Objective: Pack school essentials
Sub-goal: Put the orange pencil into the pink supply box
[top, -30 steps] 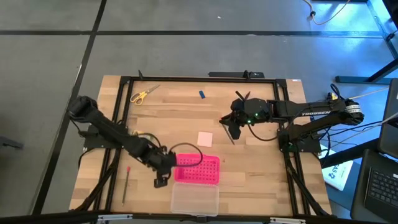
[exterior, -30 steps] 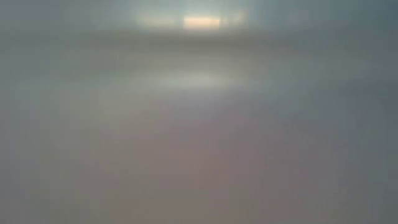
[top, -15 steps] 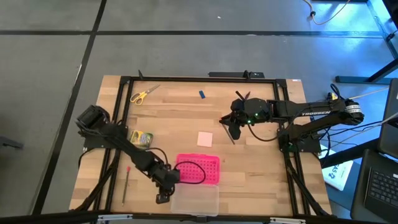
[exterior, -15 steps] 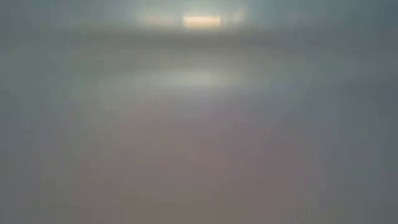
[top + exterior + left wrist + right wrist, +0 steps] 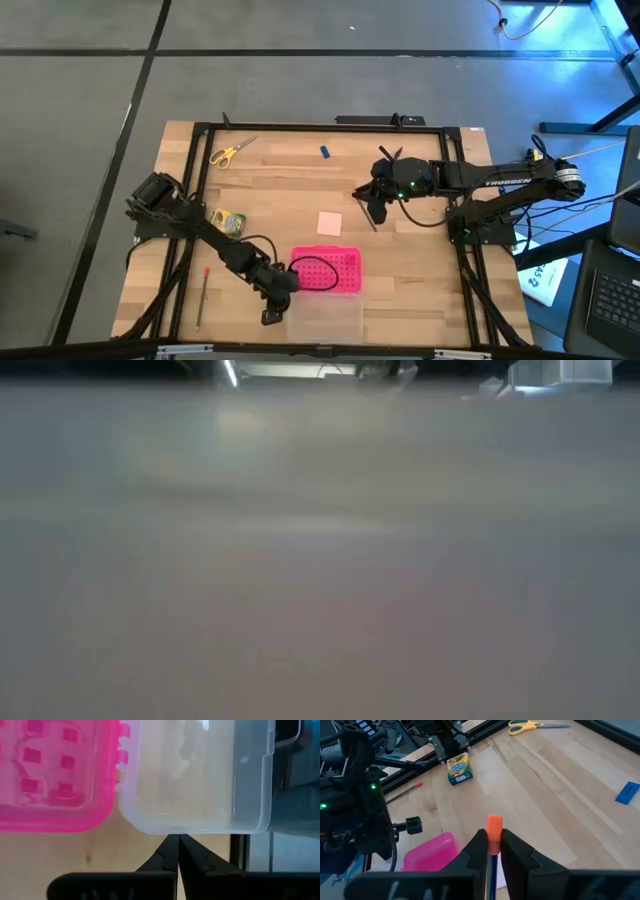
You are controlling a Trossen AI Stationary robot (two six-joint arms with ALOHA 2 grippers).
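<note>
A thin pencil (image 5: 203, 296) is lying at the left. The left gripper (image 5: 272, 315) is sitting with its fingers pressed together, touching the clear half (image 5: 200, 775) of the pink box (image 5: 325, 271). The pink pad (image 5: 330, 222) is lying past the box. The right gripper (image 5: 493, 851) is pinching an orange-tipped pencil (image 5: 494, 831).
</note>
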